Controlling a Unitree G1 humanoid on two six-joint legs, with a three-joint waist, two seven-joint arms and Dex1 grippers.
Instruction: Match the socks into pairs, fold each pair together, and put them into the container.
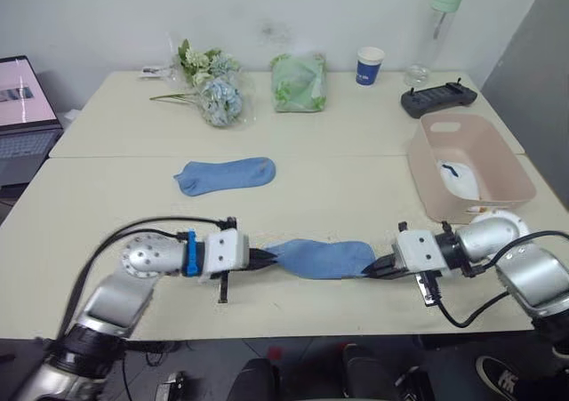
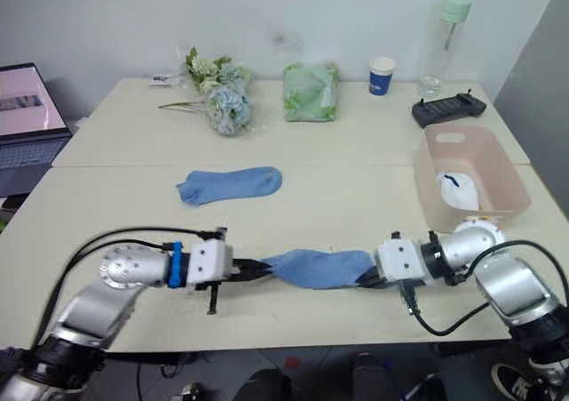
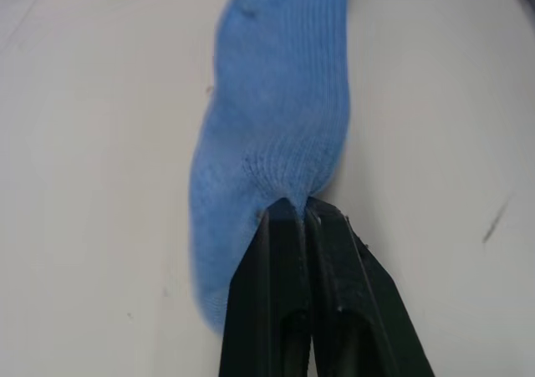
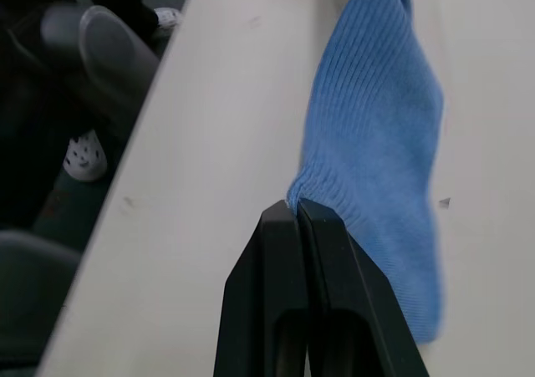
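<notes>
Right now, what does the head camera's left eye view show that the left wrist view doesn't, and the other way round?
The left eye view takes in the second blue sock lying flat farther back, the pink basin, the paper cup, the flowers and the right gripper. The left wrist view gives a close look at the knit bunching where the fingers pinch it. Both show the left gripper shut on the near blue sock on the table.

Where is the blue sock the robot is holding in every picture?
Left eye view: blue sock low in the middle, stretched between both grippers.
Right eye view: same spot.
Left wrist view: centre.
Right wrist view: right side.
Shared landmark: the tan table.
</notes>
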